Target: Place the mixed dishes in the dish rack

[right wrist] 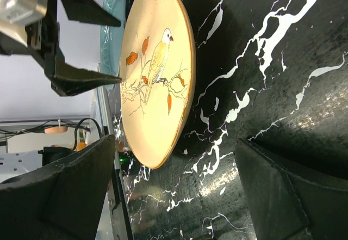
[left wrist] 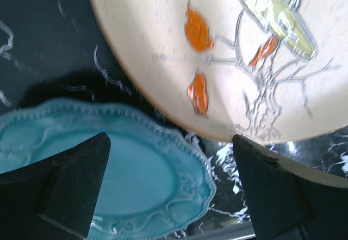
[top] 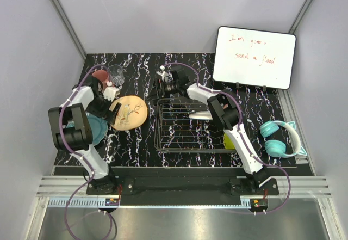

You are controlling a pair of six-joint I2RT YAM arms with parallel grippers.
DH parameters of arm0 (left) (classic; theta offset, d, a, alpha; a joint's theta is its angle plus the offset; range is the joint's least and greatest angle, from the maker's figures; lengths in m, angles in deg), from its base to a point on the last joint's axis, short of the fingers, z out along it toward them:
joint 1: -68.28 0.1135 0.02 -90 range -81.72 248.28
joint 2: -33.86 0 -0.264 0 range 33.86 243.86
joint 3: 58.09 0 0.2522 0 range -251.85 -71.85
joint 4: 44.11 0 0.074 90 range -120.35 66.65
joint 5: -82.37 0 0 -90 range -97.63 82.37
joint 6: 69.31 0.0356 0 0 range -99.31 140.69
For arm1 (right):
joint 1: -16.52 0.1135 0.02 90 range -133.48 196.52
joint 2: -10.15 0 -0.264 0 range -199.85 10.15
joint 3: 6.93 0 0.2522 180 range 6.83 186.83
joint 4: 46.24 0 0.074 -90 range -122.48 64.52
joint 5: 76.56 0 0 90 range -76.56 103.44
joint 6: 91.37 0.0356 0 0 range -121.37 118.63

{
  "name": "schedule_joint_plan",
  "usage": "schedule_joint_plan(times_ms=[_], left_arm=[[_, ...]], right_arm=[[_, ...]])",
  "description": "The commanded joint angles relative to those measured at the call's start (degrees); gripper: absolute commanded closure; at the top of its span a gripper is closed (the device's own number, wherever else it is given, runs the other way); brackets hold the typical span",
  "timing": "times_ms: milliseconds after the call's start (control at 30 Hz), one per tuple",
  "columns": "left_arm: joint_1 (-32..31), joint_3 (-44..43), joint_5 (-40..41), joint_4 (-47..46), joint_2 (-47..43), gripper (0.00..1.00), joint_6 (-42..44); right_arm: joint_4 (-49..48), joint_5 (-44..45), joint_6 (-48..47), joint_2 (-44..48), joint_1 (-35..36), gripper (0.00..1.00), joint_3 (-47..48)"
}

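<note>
The bench (top: 141, 147) has a black top w/ white marble-like veins, a bit glossy. Plain grey walls close it at left, back and right. A whiteboard (top: 254, 57) w/ red handwriting stands at the back right.

The dish rack (top: 179, 136) stands approx. in the middle of the bench. A white plate (top: 200, 116) is in it, partly behind the R arm. The peach bird-pattern plate (top: 130, 112) lies on the bench just left of the rack. The teal plate (top: 97, 131) lies further left, half under the L arm. The clear glass (top: 116, 74) stands at the back left, and the lime-green bowl (top: 228, 141) is in the rack, at its right end. Teal headphones (top: 280, 137) lie near the right edge.

L claw (left wrist: 171, 142) is spread wide at the peach plate's rim, above the teal plate, and holds nothing. R claw (right wrist: 174, 145) is spread too, low over the bench, facing the peach plate and apart from it.
</note>
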Motion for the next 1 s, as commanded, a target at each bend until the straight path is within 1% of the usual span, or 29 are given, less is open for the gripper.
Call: schedule_joint_plan(times_ms=[0, 167, 467, 567, 733, 967], left_arm=[[-0.93, -6.51, -4.87, -0.35, 2.88, 0.01, -2.60], [-1.46, -9.77, -4.53, 0.61, 7.10, 0.01, -1.20], [-2.87, -10.30, -4.17, 0.88, 10.97, 0.01, -0.23], [-4.27, -10.56, -5.40, 0.88, 11.67, 0.01, -1.28], [-8.49, -12.05, -8.39, 0.88, 12.90, 0.01, -4.61], [-14.11, -18.28, -12.34, 0.62, 16.86, 0.01, -9.10]], right_arm=[[1.54, 1.75, -1.10, 0.50, -0.99, 0.02, -2.59], [1.63, 2.02, -1.45, 1.20, -1.43, 0.02, -3.38], [1.98, 2.28, -1.72, 1.38, -1.52, 0.02, -3.21], [2.07, 2.37, -1.89, 1.47, -1.52, 0.02, -3.21], [2.07, 2.37, -1.98, 1.38, -1.52, 0.02, -3.12], [2.25, 2.37, -2.07, 0.94, -1.61, 0.04, -2.85]])
